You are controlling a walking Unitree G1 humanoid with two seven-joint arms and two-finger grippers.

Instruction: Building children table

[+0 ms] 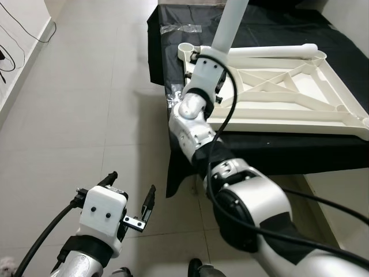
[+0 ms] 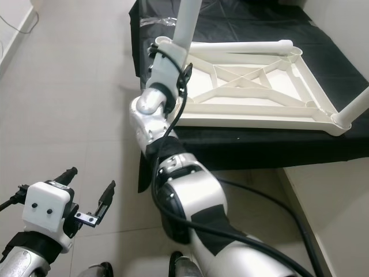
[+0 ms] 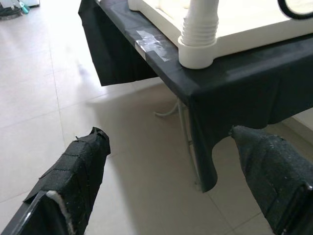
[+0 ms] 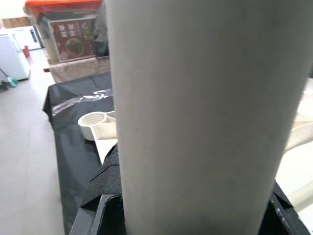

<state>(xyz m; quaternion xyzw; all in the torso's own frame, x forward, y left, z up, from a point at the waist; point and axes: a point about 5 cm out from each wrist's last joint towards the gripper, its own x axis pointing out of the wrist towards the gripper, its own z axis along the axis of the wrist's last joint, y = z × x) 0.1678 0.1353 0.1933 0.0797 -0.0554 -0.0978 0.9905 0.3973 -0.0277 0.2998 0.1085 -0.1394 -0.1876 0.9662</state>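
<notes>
Left gripper (image 1: 131,195) hangs low over the pale tiled floor (image 1: 86,104), fingers spread wide, nothing held. Right gripper (image 4: 186,215) is closed around a white plastic table leg (image 1: 230,26), upright at the near-left corner of the upturned white plastic tabletop (image 2: 253,86) on the black-draped platform (image 1: 277,150). The left wrist view shows the ribbed leg base seated in its socket (image 3: 198,49); the right eye view shows a second standing leg (image 2: 357,109) at the right corner.

No text could be read anywhere. A red printed label (image 4: 72,39) stood on the orange-lidded bin (image 4: 66,34), its lettering too blurred.
</notes>
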